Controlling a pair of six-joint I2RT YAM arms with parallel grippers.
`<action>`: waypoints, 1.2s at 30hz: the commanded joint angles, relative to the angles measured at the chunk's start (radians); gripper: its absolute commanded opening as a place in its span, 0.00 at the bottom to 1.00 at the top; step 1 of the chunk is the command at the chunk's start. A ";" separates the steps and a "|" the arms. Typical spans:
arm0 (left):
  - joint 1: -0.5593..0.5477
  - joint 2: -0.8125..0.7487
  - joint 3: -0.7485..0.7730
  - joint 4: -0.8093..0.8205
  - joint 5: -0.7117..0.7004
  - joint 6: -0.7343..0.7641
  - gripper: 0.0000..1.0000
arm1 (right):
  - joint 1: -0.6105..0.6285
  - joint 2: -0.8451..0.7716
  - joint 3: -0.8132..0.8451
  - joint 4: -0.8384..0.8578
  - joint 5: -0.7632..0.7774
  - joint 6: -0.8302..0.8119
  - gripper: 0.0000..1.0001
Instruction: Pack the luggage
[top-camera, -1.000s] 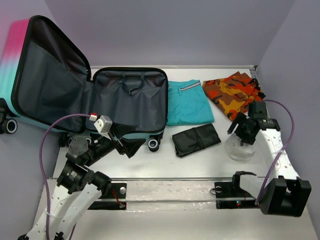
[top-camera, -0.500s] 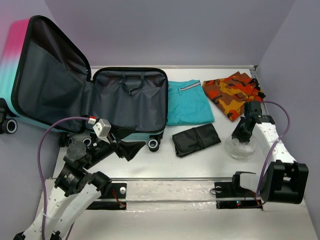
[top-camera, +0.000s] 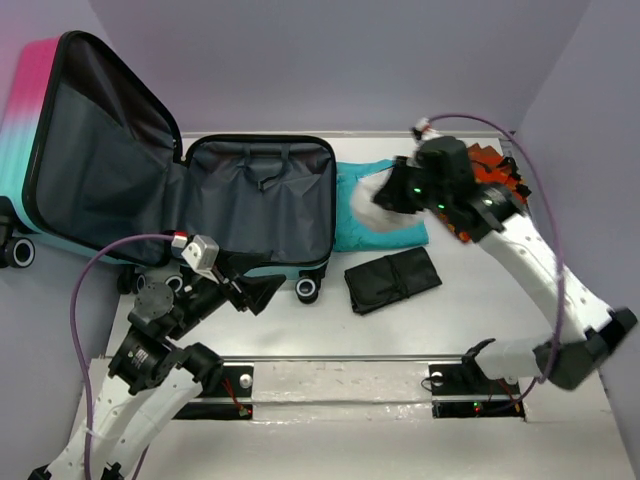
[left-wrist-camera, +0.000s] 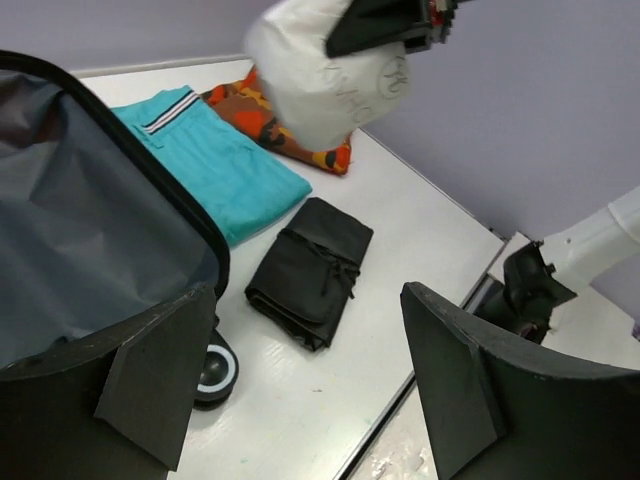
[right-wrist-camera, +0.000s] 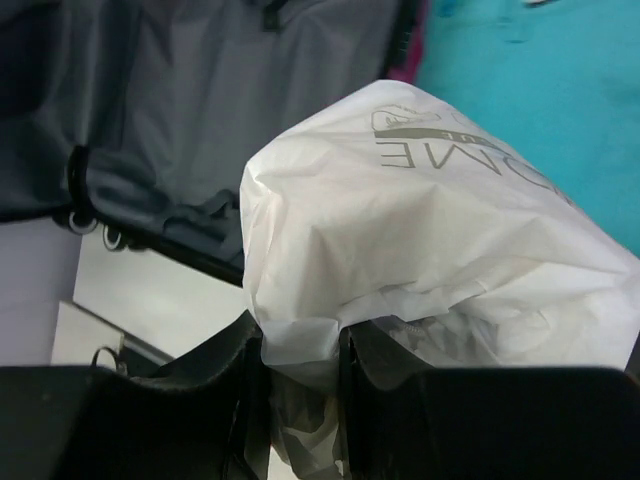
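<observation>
Above the folded teal garment (top-camera: 385, 232), beside the open pink-to-teal hard-shell luggage (top-camera: 260, 205) on the counter (top-camera: 400, 330), the right fingers (right-wrist-camera: 232, 400) clamp a white plastic bag (right-wrist-camera: 430, 240) with lettering ending "OME". A black rolled fabric pouch (top-camera: 392, 278) lies nearby. The left fingers (left-wrist-camera: 150, 385) stand wide apart, empty.

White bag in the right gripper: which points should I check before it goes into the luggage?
1. Hold of right gripper on white bag: ok, a fold is pinched.
2. Lid of luggage: ok, open, leaning back.
3. Room in its base: ok, only bare lining shows.
4. Bag above the luggage: not ok, it hangs over the teal garment.
5. Position of left gripper: ok, open, low at the luggage's near edge.
6. Bag closed: cannot tell.
</observation>
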 joint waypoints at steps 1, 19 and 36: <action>0.019 -0.046 0.033 0.002 -0.107 -0.006 0.86 | 0.213 0.352 0.296 0.221 -0.042 0.002 0.15; 0.067 -0.052 0.028 0.014 -0.086 -0.006 0.86 | 0.098 0.180 -0.115 0.344 0.097 0.015 0.82; 0.068 -0.059 0.024 0.023 -0.064 -0.006 0.86 | -0.286 -0.132 -0.852 0.355 0.009 0.242 0.77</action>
